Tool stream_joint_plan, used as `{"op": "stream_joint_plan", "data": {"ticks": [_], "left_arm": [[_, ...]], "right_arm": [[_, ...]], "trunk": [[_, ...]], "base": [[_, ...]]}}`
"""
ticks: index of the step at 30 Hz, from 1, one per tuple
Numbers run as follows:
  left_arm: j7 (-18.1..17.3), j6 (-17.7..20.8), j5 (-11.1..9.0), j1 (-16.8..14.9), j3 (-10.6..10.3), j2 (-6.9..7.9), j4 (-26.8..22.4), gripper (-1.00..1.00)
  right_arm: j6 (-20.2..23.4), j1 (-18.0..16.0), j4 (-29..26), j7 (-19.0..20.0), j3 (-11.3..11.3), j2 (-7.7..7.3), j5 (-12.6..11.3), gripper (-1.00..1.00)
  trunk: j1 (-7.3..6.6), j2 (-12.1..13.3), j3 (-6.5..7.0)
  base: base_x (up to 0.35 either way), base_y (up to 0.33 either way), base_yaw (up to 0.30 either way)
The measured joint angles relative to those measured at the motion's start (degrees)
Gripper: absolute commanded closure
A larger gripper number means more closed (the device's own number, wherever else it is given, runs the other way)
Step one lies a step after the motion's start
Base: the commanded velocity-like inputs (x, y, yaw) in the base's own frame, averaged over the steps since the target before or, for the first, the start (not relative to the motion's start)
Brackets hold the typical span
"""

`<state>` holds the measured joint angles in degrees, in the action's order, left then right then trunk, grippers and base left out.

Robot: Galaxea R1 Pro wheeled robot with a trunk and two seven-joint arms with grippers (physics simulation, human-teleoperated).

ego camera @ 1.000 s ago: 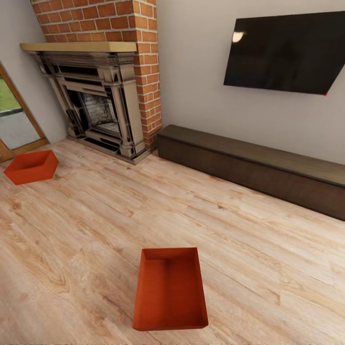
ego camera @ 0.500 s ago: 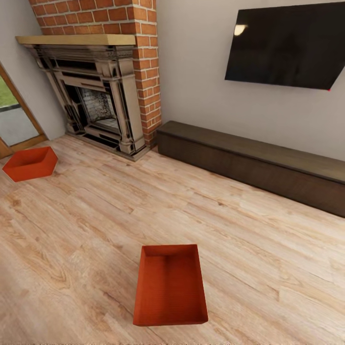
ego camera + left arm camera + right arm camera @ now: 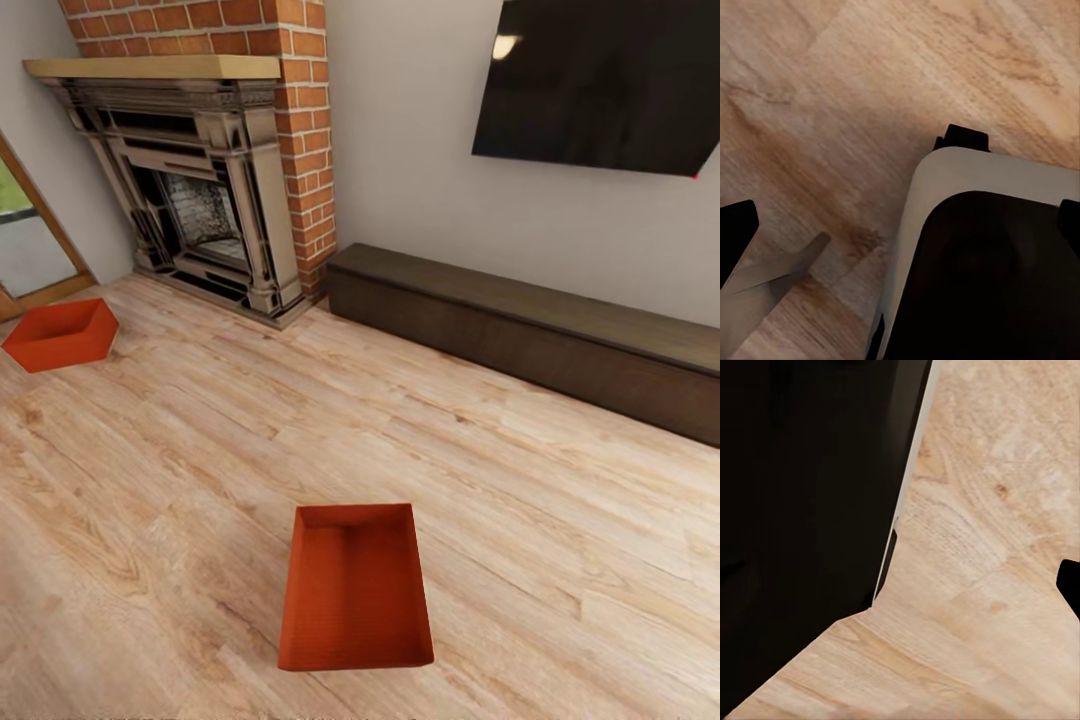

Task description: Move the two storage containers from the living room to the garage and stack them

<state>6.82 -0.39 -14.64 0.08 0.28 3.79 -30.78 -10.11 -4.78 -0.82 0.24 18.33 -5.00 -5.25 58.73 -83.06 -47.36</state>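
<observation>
Red-orange storage containers (image 3: 354, 588) (image 3: 60, 334), both empty, well apart on wood-plank floor (image 3: 200, 450)

Two red-orange open-top bins sitting upright, empty, on wood-plank floor: near container (image 3: 355, 590) centre; far container (image 3: 60, 334) far left, well apart.

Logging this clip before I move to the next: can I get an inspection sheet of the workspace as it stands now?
Surface: light wood-plank floor, bare between the items.
Job's things: near red bin lies open side up on the planks, straight ahead; far red bin sits on the planks at the left, near the fireplace. Both look empty.
Clutter: nothing seen.
Tools: left and right tool cannot be judged; the wrist views show dark robot parts over planks.
Cables: nothing seen.
Surroundings: brick chimney with pale mantel, black wall TV, long dark low cabinet, glazed door at the left edge.
</observation>
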Motion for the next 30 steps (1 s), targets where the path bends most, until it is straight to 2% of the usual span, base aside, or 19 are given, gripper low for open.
{"op": "stream_joint_plan", "data": {"ticks": [25, 27, 30], "left_arm": [[1.6, 0.9, -0.1, 0.0, 0.0, 0.0, 0.0, -1.0], [2.3, 0.9, -0.2, 0.0, 0.0, 0.07, 0.0, -1.0], [6.0, 0.8, -0.2, 0.0, 0.0, 0.1, 0.0, -1.0]], "right_arm": [[0.1, 0.0, 0.0, 0.0, -0.1, 0.0, 0.0, -1.0], [0.1, 0.0, 0.0, 0.0, -0.1, 0.0, 0.0, -1.0], [0.1, 0.0, 0.0, 0.0, -0.1, 0.0, 0.0, -1.0]], "trunk": [[0.0, 0.0, -2.28], [0.0, 0.0, -2.46], [0.0, 0.0, -2.74]], "base": [[0.0, 0.0, 0.0], [0.0, 0.0, 0.0], [0.0, 0.0, 0.0]]}}
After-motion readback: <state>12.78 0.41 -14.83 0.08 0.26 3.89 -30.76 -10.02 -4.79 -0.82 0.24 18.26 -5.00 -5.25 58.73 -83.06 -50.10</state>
